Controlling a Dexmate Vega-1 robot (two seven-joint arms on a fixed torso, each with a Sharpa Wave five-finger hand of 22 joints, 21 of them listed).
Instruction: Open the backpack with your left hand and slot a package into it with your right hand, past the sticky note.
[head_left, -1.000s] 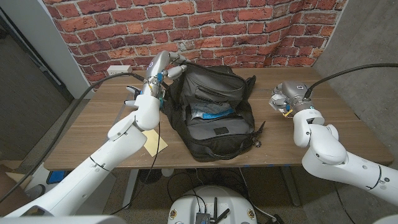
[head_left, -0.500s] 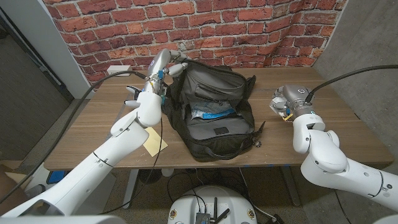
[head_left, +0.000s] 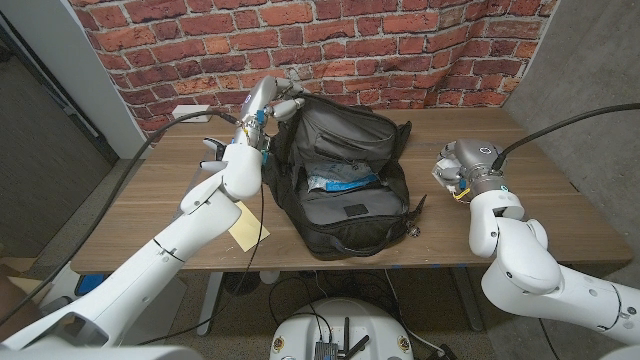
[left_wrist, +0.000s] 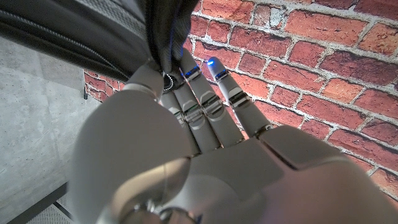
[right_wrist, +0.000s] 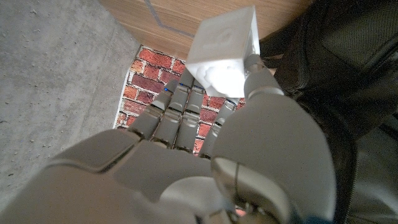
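The left hand (head_left: 283, 100) is clamped on the rear upper edge of the black backpack (head_left: 345, 175), which is held open at the middle of the wooden table (head_left: 520, 210). A white package (right_wrist: 225, 53) is gripped by the right hand (head_left: 452, 165), well apart from the backpack's right side. A yellow sticky note (head_left: 248, 226) lies beside the backpack's left.

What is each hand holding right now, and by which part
The left hand grips the black backpack by its upper rim, holding it open. The right hand pinches a white package by its upper end, beside the backpack.
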